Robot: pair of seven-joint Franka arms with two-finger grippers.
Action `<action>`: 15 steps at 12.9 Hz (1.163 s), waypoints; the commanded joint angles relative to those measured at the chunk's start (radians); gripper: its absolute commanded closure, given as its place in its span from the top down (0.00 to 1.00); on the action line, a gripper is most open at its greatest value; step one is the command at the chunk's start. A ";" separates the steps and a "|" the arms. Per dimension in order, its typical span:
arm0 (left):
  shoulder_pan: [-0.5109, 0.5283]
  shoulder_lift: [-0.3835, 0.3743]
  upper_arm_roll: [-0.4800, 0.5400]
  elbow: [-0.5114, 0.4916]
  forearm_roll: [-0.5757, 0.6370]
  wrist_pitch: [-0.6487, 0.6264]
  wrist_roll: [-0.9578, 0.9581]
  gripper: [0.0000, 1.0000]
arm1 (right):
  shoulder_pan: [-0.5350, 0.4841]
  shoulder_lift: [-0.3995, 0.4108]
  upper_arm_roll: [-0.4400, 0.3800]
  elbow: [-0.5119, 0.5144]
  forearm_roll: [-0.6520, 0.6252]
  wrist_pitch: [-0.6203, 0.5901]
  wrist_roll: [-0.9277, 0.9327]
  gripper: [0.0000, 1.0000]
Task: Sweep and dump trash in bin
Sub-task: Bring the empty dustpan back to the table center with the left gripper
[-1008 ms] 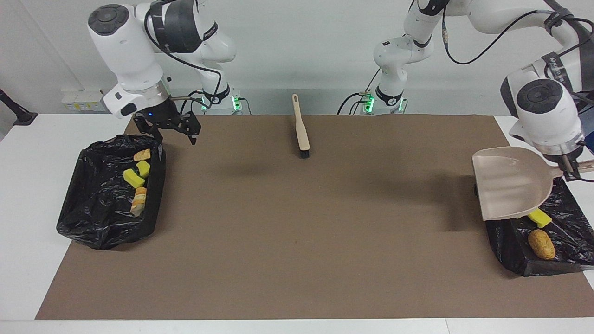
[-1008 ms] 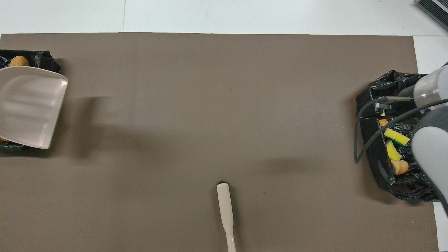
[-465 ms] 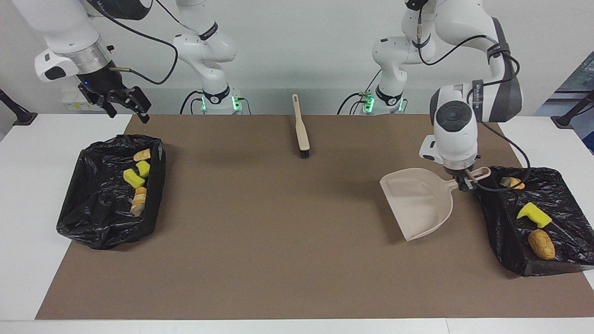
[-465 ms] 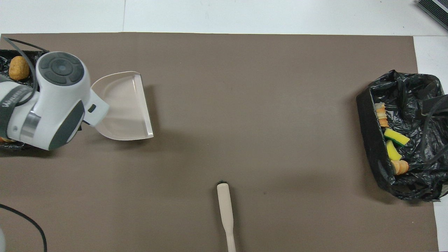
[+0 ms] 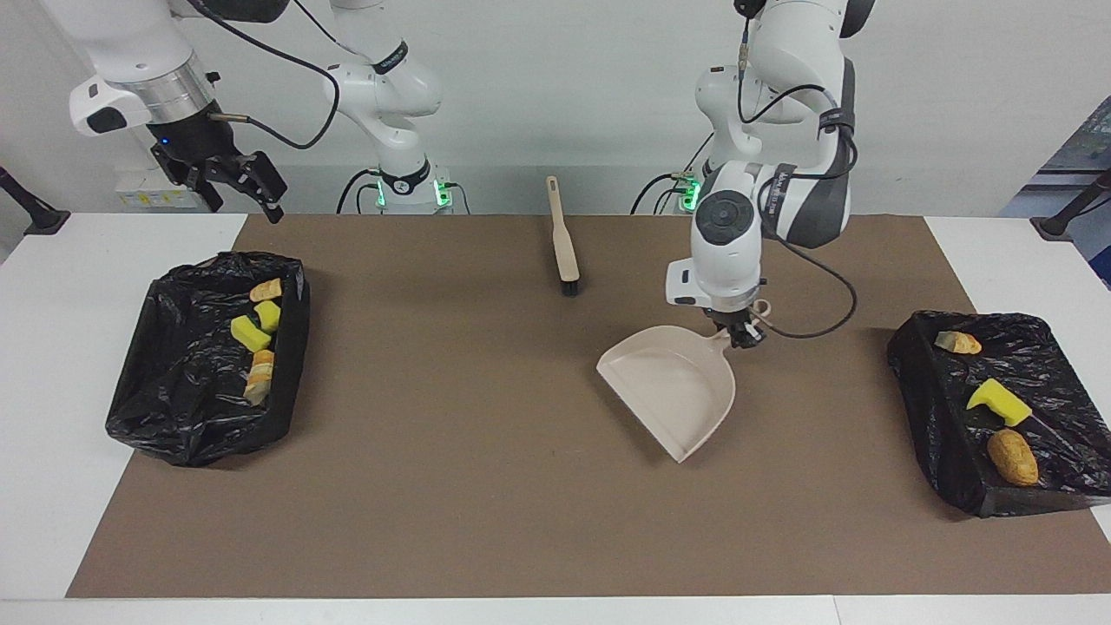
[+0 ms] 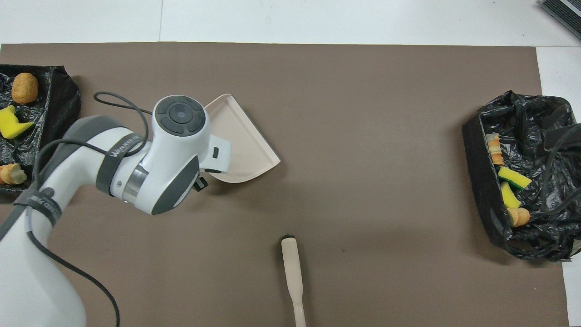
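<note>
The handle of the beige dustpan [image 5: 675,391] is clamped by the left gripper [image 5: 743,334], which is closed tightly on it, and the pan is held over the brown mat [image 5: 486,486], its open edge pointing away from the robots. No trash is seen in the pan. Toward the left arm's end of the table from the dustpan, a black-lined bin [image 5: 1055,495] holds three scraps [image 5: 998,400]. Toward the right arm's end, a second black-lined bin [image 5: 165,417] holds four scraps [image 5: 249,333]. The brush [image 5: 563,239] is laid on the mat, nearer to the robots than the dustpan, apart from it. The right gripper [image 5: 247,187] is raised above the table near the second bin, with its fingers spread apart and nothing between them
</note>
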 commanded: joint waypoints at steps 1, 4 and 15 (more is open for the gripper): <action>-0.070 0.017 0.021 0.033 -0.102 0.020 -0.221 0.00 | 0.004 -0.043 0.004 -0.075 -0.003 0.035 -0.016 1.00; -0.104 0.060 0.021 0.066 -0.198 0.068 -0.558 0.00 | 0.018 -0.054 0.007 -0.091 -0.011 0.033 -0.178 1.00; -0.178 0.262 0.021 0.313 -0.271 0.026 -0.894 0.07 | 0.100 -0.036 0.002 -0.101 -0.071 0.104 -0.198 1.00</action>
